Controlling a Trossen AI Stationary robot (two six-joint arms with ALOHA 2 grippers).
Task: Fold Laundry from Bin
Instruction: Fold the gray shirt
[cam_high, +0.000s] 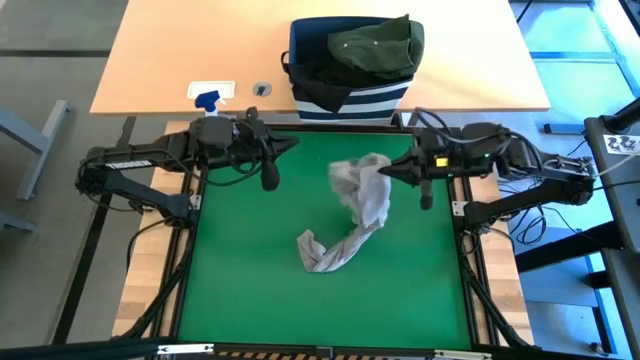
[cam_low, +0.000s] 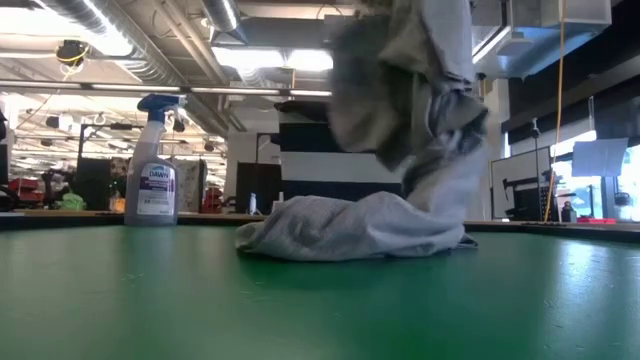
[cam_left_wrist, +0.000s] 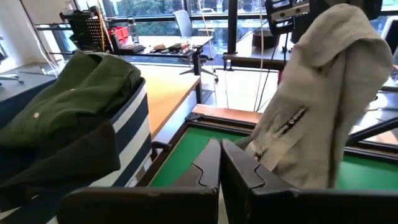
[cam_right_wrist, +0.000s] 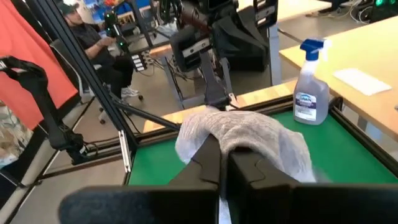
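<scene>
The task is at an early stage. One light grey soft cloth garment (cam_high: 355, 215) is out of the navy fabric bin with white stripes (cam_high: 352, 88) and lies crumpled on the green table mat (cam_high: 250, 280), in front of the bin. The right gripper (cam_high: 388, 173) has its fingers closed on the upper edge of this garment and holds that part lifted above the mat, while the rest trails on the mat. The left gripper (cam_high: 290, 146) hangs near the bin with fingers pressed together, holding nothing. The dark olive green garment (cam_high: 378, 48) and a black one (cam_high: 318, 68) are in the bin. No fold is made yet; all three pieces remain to be folded
</scene>
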